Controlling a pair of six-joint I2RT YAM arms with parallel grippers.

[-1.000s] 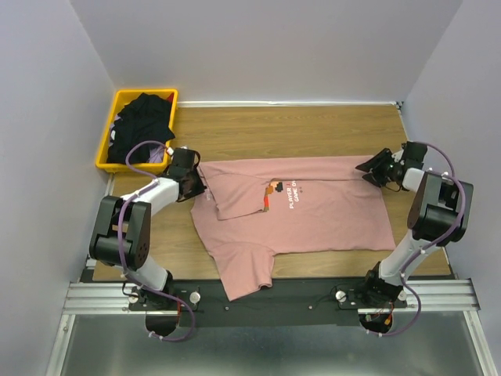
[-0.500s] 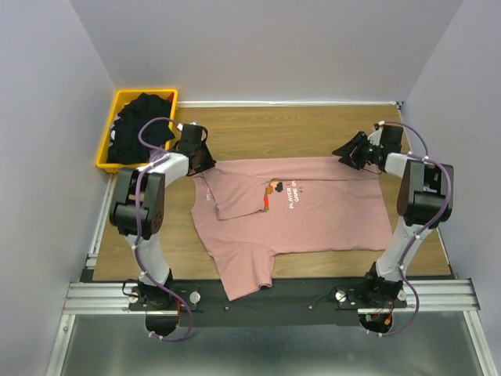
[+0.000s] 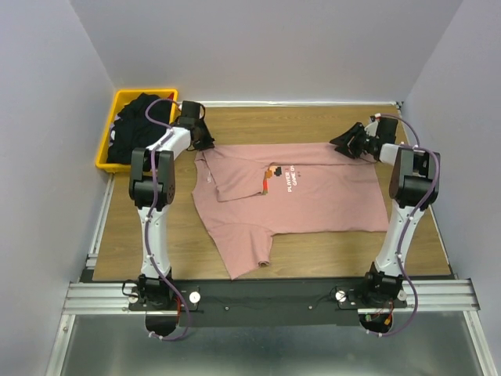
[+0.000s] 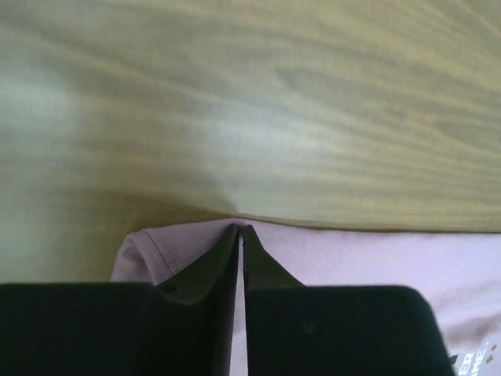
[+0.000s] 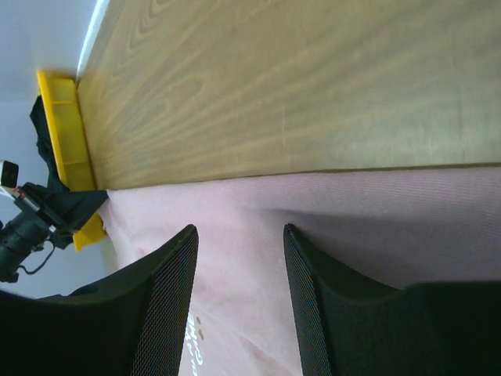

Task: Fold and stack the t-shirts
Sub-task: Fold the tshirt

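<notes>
Dusty pink cloth t-shirt [image 3: 313,204], flat on light wooden table [image 3: 313,121], drawn farther toward the back wall than a second ago, left gripper [image 4: 239,229] clamped on its far edge, right gripper [image 5: 239,231] parted over it.

**Top external.** Fixed, high above and behind the arm bases, tilted down, far off. Takes in the whole worktop [image 3: 313,125], both arms, the pink t-shirt [image 3: 313,204], and the yellow bin [image 3: 104,149] just beyond the left gripper [image 3: 202,139].

**Left wrist.** Sits behind the left gripper and faces forward along its fingers. Very near, low over the worktop. Holds only the cloth edge at the tips and the wood ahead of them.

**Right wrist.** Sits behind the right gripper [image 3: 346,146], rolled sideways, near. Faces past the tips, across the cloth, towards the bin and the left gripper.

**Shared.** All three views hold the t-shirt's far hem. The top external and right wrist views share the bin.
</notes>
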